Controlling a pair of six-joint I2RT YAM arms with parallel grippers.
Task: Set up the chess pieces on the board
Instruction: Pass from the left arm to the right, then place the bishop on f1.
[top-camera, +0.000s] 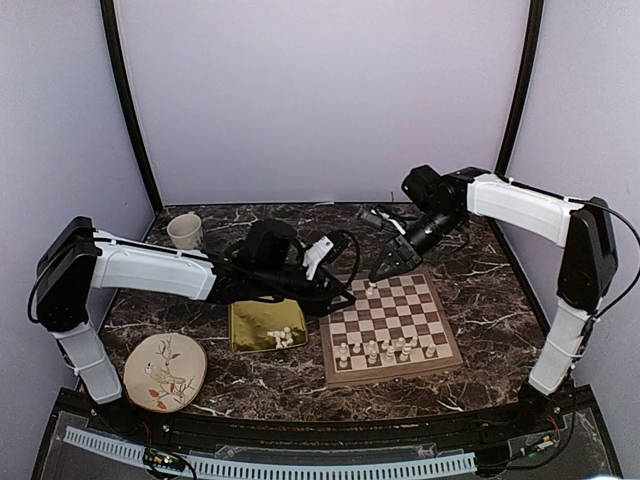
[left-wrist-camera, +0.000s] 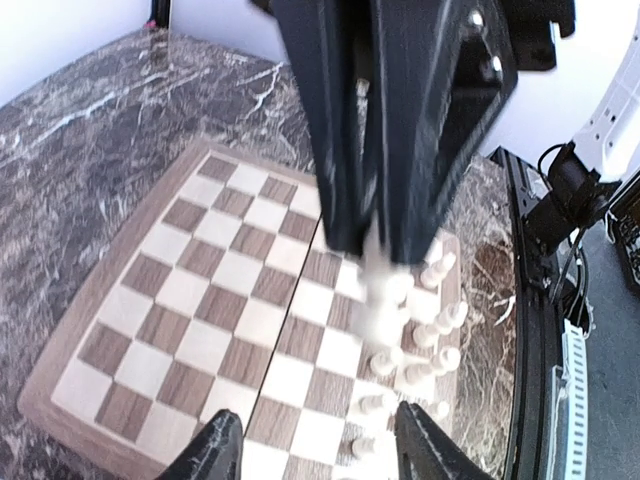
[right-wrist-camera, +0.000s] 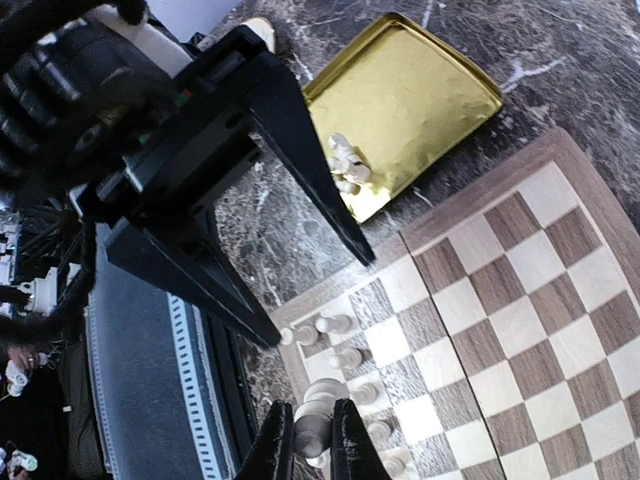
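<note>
The board (top-camera: 405, 305) lies right of centre, with several cream chess pieces (top-camera: 385, 350) standing in its two near rows. My right gripper (top-camera: 383, 270) hangs over the board's far left corner and is shut on one chess piece (right-wrist-camera: 318, 428), which shows as a blur under its fingers (left-wrist-camera: 385, 295) in the left wrist view. Just left of it, my left gripper (top-camera: 347, 291) stands open with nothing between its fingertips (left-wrist-camera: 215, 448). A few more pieces (top-camera: 283, 338) lie in the gold tray (top-camera: 252, 322).
A round plate with a bird drawing (top-camera: 165, 372) sits at the near left. A cream cup (top-camera: 185, 231) stands at the far left. Cables and a small dark part of my right arm's wrist show behind the board in the top view.
</note>
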